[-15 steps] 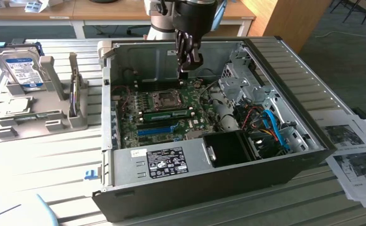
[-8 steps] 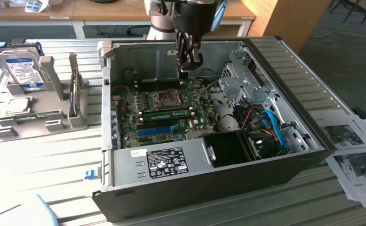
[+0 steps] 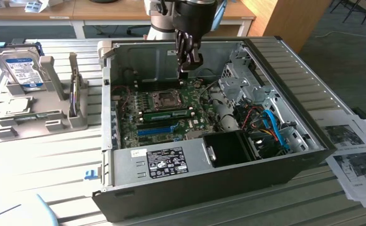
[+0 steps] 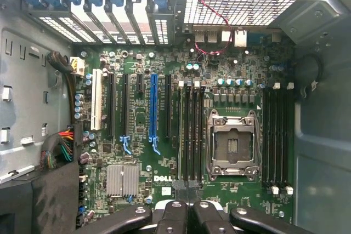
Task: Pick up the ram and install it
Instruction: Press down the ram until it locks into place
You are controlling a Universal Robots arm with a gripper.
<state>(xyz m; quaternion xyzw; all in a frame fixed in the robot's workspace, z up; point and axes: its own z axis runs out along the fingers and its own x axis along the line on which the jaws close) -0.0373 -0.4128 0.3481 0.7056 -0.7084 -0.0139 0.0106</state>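
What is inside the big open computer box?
Inside the computer case lies a green motherboard with an empty processor socket, a blue slot and a ram stick. Cables and a black box cover what lies underneath.

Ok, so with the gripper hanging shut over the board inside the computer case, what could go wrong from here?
1. The shut gripper hangs close above the memory slots, beside the open processor socket; coming down off line, it could hit the socket.
2. The ram lies along a slot, but I cannot tell whether it is fully seated; uneven pressure might tilt it.
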